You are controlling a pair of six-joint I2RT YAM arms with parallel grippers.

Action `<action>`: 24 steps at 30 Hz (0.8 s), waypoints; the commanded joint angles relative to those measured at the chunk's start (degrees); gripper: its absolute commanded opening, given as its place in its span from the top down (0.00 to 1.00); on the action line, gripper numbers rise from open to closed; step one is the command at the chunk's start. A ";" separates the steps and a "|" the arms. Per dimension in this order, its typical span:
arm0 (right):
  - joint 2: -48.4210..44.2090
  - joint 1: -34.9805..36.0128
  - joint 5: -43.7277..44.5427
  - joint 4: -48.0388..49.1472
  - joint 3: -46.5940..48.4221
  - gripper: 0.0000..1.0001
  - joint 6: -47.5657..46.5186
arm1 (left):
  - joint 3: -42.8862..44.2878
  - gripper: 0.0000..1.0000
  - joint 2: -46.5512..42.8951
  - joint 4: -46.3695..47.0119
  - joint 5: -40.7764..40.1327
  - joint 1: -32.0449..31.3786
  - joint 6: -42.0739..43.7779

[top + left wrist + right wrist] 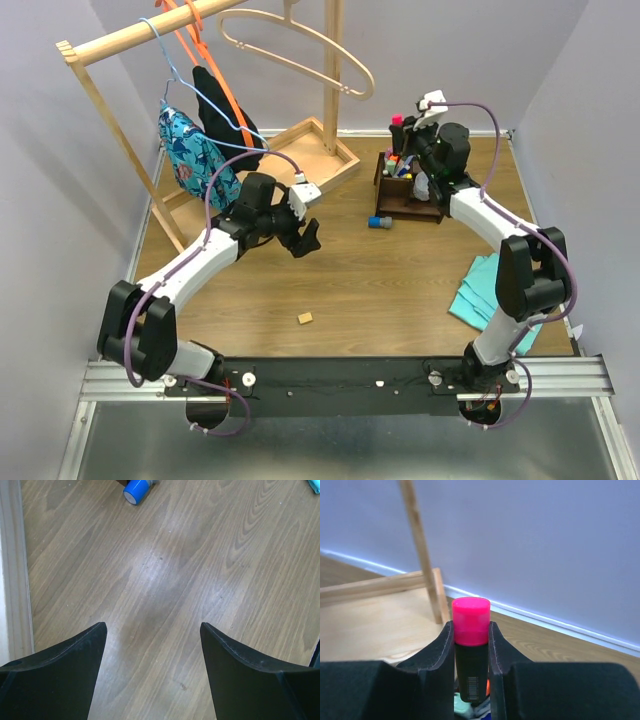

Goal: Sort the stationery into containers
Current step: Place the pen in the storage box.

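Hovering over the dark organizer (412, 208), whose compartments were stocked with coloured pens, the right gripper (408, 140) was seen from above. Through the left wrist camera, the left gripper (152, 630) was seen spread wide and empty, a blue-ended cup (136, 490) lying ahead. Through the right wrist camera, a pink-capped marker (470, 630) was seen clamped upright between the jaws.

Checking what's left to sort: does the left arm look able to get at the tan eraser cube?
Probably yes. The left tool is open and empty, and the eraser cube lies alone on bare tabletop nearby; the right tool, holding a pink-capped highlighter, is well away.
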 commanded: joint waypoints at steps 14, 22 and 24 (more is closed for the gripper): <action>1.88 -3.14 5.38 6.45 -5.47 0.99 7.57 | 11.44 0.16 11.21 1.30 0.63 -0.96 0.43; 2.14 -3.22 5.29 7.85 -9.34 0.99 9.42 | 11.62 0.16 12.10 0.95 0.19 -1.75 0.96; 2.66 -3.22 4.68 8.55 -10.13 0.99 10.47 | 11.10 0.16 12.01 0.95 0.10 -1.84 0.87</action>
